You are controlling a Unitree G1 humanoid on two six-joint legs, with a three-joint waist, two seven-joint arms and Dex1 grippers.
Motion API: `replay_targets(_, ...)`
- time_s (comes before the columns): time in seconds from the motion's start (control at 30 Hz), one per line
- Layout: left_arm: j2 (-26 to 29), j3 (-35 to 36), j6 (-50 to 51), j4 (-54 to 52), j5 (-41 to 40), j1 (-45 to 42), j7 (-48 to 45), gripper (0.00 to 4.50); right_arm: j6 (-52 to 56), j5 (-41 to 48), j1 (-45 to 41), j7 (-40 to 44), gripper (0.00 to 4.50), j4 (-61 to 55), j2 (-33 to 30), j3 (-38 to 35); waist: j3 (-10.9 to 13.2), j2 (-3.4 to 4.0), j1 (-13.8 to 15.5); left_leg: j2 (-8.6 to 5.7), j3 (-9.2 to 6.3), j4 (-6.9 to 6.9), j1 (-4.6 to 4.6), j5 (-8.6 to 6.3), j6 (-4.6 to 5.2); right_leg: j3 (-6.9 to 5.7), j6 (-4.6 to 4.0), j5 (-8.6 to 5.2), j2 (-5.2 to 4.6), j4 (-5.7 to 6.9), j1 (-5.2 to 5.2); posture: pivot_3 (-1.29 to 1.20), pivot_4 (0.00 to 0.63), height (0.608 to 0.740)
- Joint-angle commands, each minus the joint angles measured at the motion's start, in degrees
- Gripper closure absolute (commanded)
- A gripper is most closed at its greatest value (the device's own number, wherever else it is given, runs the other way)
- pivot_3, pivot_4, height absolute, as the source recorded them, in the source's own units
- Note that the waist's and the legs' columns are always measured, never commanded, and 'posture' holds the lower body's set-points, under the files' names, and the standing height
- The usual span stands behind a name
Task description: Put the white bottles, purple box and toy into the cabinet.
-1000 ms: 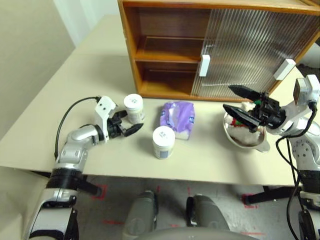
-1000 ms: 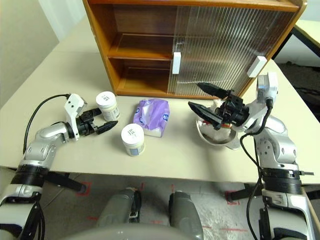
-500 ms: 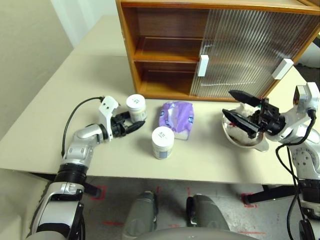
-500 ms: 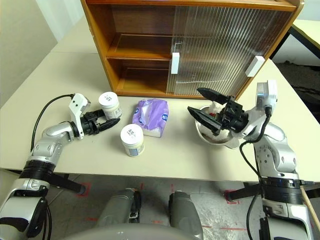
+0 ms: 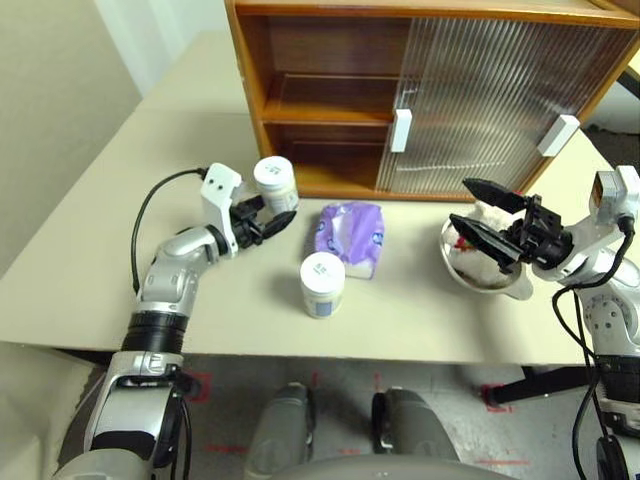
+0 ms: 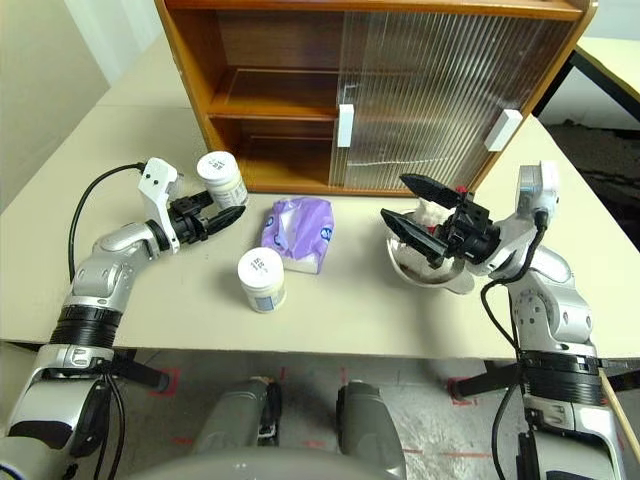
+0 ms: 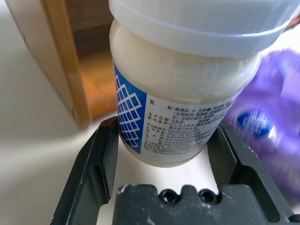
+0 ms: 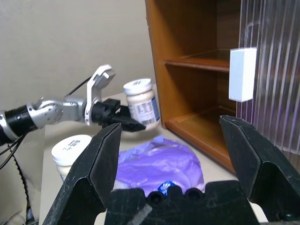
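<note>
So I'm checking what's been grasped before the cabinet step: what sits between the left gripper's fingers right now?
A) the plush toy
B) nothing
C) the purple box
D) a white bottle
D: the left gripper is closed on a white bottle, whose labelled body sits between the two black fingers in the left wrist view; the purple box lies on the table beside it.

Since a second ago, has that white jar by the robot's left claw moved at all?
Yes. The white bottle, gripped by the left gripper, has come up off the table, nearer the cabinet.
</note>
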Motion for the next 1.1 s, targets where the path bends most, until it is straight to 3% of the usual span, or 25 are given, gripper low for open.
replay_targets(0.03,-2.11,-0.76,-0.18,3.18,0.85,-4.26,2.03,1.41,-0.99,-0.88,0.33,0.86,0.0,1.38,-0.36,0.04,0.03,-0.04,0.19,0.0,0.0,0.0,0.0,0.0,0.0,0.0,0.0,0.0,0.01,-0.01,0.01,0.07,0.078,0.74)
replay_targets(0.27,-7.11,-1.16,-6.24,17.92,4.93,-13.81,9.36,1.41,-3.0,-3.39,-0.57,1.81,0.0,2.47,0.16,1.97,0.16,-0.18,1.09,-0.08,0.03,0.17,-0.05,0.01,0.04,0.0,0.13,-0.04,0.09,-0.02,0.06,0.05,0.081,0.74)
replay_targets(0.57,-10.11,-2.82,-13.41,35.01,8.99,-23.16,11.85,1.41,-3.01,-2.83,-1.48,1.86,0.0,2.85,0.37,2.03,0.46,-0.29,0.83,0.04,0.02,0.18,-0.08,0.01,0.02,0.0,0.14,0.01,0.07,0.02,0.0,0.05,0.083,0.74)
replay_targets(0.87,-13.42,-2.3,-18.47,47.5,11.18,-29.75,16.69,1.41,-2.52,-2.52,-1.25,1.39,0.0,1.9,1.77,2.83,0.53,-0.39,1.13,-0.06,0.05,0.21,-0.19,0.01,0.02,-0.02,0.27,0.0,0.14,-0.01,-0.04,0.07,0.086,0.74)
replay_targets(1.1,-15.29,-1.61,-20.89,53.4,12.27,-33.25,18.76,1.41,-1.79,-2.15,-0.48,1.05,0.0,0.46,1.21,2.46,0.59,-0.4,1.43,-0.09,-0.01,0.37,-0.93,0.04,0.07,-0.08,0.4,0.24,0.13,0.04,-0.63,0.03,0.102,0.74)
